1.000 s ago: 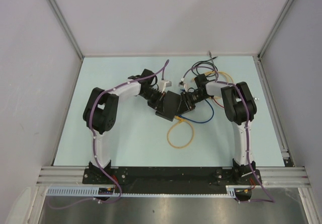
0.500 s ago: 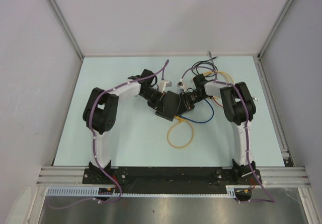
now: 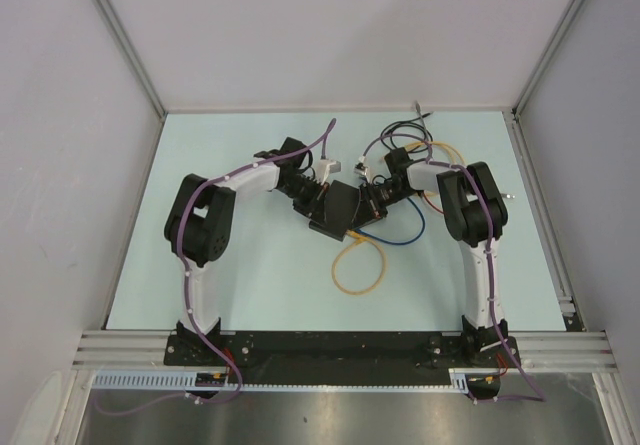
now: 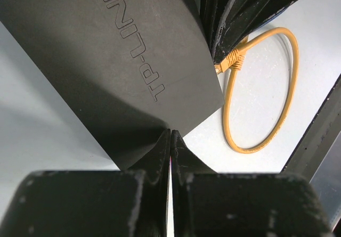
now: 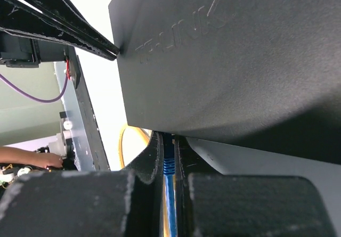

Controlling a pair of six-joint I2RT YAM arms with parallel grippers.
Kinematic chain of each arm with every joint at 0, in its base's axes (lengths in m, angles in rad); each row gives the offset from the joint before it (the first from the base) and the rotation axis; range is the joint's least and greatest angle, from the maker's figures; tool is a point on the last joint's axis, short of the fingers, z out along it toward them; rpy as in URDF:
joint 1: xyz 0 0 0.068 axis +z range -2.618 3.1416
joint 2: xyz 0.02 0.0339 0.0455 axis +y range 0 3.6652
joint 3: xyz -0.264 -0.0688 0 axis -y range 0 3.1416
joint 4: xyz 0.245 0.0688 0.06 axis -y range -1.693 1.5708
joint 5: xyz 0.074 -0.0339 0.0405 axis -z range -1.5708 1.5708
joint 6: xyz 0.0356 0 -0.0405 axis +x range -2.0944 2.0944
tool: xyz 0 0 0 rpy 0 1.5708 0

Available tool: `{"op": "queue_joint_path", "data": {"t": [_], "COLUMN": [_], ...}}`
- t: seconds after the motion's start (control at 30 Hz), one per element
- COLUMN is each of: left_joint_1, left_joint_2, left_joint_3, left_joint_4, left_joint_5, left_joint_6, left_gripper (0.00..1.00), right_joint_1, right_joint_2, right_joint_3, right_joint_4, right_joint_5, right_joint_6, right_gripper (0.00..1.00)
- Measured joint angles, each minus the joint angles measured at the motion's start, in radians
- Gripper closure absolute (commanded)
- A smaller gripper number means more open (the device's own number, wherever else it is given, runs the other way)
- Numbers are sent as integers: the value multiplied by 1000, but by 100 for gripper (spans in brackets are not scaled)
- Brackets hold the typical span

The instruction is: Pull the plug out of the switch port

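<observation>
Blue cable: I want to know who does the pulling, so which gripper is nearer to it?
Right. The right gripper is shut on the blue cable; the left gripper is at the switch's opposite corner.

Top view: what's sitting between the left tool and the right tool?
The switch fills that gap in the top view: the left tool is shut beside one edge, the right tool meets the opposite edge, pinching a blue cable.

TP-LINK embossed on the switch point(image 4: 106, 61)
</observation>
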Motion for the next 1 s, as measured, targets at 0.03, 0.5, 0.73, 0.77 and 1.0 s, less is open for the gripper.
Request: {"op": "queue_joint_path", "data": {"t": [0.03,0.5,0.73,0.77,1.0], "left_joint_1": [0,-2,-17,-21,-41], "left_joint_2": [0,0,3,7,47], "left_joint_3": [0,0,3,10,76], "left_joint_4": [0,24,27,21,7], "left_joint_5": [0,-4,-3,-3,-11], "left_joint_6": [0,0,-1,-1,0], "left_gripper": [99,99,100,99,99], "right_joint_1": [0,-15,-21,-23,-43], "right_joint_2": [0,62,45,46,98], "right_joint_3": [1,168,128,127,245], "right_joint_4": [-3,-175,-258,-290,-429], "right_joint_5": [3,54,55,52,92], "right_joint_6": [0,-94,-192,-211,-273], "right_gripper": [100,100,100,100,100]}}
